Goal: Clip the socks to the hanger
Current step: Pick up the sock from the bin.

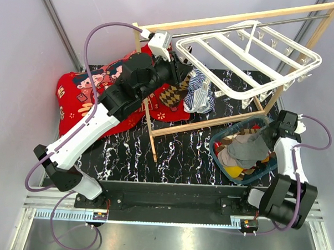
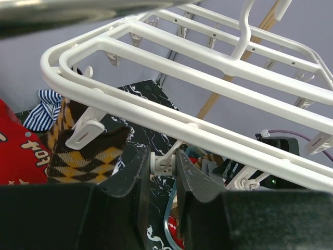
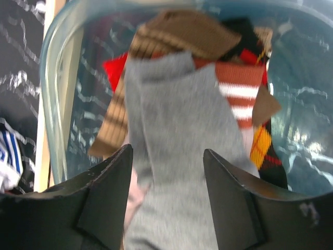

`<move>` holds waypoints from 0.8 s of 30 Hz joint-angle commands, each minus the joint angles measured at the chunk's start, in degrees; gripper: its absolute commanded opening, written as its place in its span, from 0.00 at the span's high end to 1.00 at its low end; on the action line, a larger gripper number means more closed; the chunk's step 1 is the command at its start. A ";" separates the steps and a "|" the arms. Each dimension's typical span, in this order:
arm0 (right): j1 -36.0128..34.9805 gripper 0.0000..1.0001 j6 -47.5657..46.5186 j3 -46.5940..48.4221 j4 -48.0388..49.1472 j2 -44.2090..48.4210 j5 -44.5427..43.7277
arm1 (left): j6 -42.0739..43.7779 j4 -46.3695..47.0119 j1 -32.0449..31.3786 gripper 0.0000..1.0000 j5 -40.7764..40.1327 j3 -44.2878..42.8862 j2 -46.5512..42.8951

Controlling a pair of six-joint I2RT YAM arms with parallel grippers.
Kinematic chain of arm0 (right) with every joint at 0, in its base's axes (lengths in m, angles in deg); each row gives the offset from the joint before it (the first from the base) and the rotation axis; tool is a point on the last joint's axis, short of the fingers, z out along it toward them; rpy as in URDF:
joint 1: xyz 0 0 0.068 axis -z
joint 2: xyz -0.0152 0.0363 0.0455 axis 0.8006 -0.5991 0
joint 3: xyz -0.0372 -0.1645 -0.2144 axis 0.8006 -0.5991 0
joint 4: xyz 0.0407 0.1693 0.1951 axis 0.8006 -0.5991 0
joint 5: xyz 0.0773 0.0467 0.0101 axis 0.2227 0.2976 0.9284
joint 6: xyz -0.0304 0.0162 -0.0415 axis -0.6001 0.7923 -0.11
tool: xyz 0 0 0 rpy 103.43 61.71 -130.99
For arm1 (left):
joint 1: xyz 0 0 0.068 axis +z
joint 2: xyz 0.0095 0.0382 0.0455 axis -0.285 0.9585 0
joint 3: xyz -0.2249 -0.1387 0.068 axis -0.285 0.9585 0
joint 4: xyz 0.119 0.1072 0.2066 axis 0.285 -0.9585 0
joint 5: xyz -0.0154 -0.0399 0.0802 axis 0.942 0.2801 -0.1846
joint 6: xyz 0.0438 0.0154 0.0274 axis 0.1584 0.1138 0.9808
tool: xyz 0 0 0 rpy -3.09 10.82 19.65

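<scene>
**Fig.: Grey sock pickup**
My right jaws, spread, straddle the grey sock (image 3: 177, 135) in the tub (image 3: 54, 104), 4 o'clock; best close on it alone. My left jaws pinch a clip peg (image 2: 164, 164) on the hanger (image 2: 234, 140), 1 o'clock.

top camera looks down; wrist cameras close on hanger (image 2: 49, 67) and tub (image 3: 54, 104).

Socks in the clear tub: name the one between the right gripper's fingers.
The plain light-grey fabric sock; the brown ribbed sock and red-white striped sock lie beyond the fingers.
</scene>
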 commanded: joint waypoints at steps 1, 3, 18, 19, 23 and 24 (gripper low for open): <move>2.13 0.37 1.43 0.74 7.58 -3.57 -0.79 | 0.12 2.36 0.38 1.00 0.69 0.67 -2.92; 2.84 0.39 1.52 0.65 8.89 -6.02 -0.28 | -0.23 2.53 0.47 1.00 1.21 0.76 -3.09; 4.25 0.90 1.17 -1.02 11.36 -8.68 1.57 | -0.94 2.97 0.38 1.00 1.74 1.64 -3.54; 4.33 0.90 1.08 -1.10 11.36 -7.98 1.84 | -1.03 2.97 0.38 1.00 1.74 1.64 -3.62; 4.25 0.97 0.99 -1.72 9.52 -2.81 3.24 | -1.11 2.80 0.38 1.00 1.74 1.46 -3.80; 4.25 0.98 0.91 -1.81 8.04 -1.83 3.85 | -1.11 2.62 0.47 1.00 1.74 1.29 -3.71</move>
